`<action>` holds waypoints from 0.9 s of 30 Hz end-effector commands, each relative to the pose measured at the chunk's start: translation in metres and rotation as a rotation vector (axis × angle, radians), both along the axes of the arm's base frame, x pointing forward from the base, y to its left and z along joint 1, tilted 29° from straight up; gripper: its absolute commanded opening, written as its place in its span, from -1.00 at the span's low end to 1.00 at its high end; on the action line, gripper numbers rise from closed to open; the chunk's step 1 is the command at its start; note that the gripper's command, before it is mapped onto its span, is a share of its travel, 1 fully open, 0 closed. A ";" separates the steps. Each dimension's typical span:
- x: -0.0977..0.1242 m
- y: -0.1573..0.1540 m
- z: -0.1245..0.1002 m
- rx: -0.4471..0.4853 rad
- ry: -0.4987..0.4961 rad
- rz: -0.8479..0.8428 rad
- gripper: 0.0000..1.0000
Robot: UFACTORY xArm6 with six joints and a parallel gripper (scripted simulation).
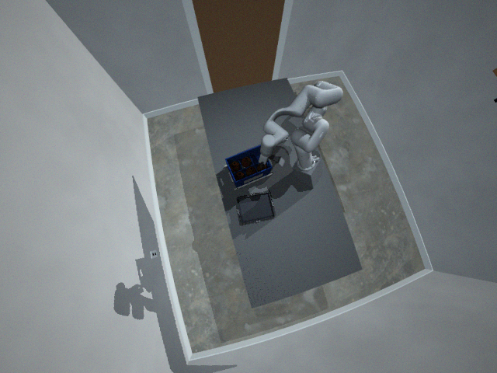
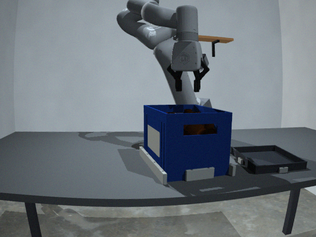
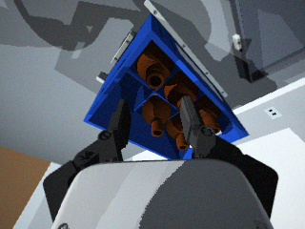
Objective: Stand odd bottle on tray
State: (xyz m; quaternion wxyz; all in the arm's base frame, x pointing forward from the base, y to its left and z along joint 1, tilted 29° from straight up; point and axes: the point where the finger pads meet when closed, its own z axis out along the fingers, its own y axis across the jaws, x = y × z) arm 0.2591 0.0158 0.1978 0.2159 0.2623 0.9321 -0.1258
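A blue crate [image 2: 188, 141] stands on the dark table and holds several brown bottles [image 3: 164, 102] upright in its compartments; it also shows in the overhead view [image 1: 248, 165]. My gripper [image 2: 188, 85] hangs open and empty above the crate's far side, fingers pointing down, clear of the bottle mouths. In the wrist view the two black fingers frame the bottle necks below. The black tray [image 2: 268, 158] lies to the right of the crate and holds nothing; it also shows in the overhead view [image 1: 255, 208].
Grey stop blocks [image 2: 199, 174] sit against the crate's base and the tray's edges. The robot base [image 1: 307, 160] stands behind the crate. A wooden wall shelf [image 2: 215, 39] hangs behind the arm.
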 end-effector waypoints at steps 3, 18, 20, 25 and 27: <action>0.002 0.000 -0.001 0.001 -0.003 0.000 0.30; 0.007 -0.005 -0.015 0.001 -0.003 0.000 0.30; 0.008 -0.006 -0.018 0.001 -0.003 0.000 0.30; 0.011 -0.008 -0.023 0.001 -0.003 0.000 0.30; 0.011 -0.009 -0.025 0.001 -0.002 0.000 0.30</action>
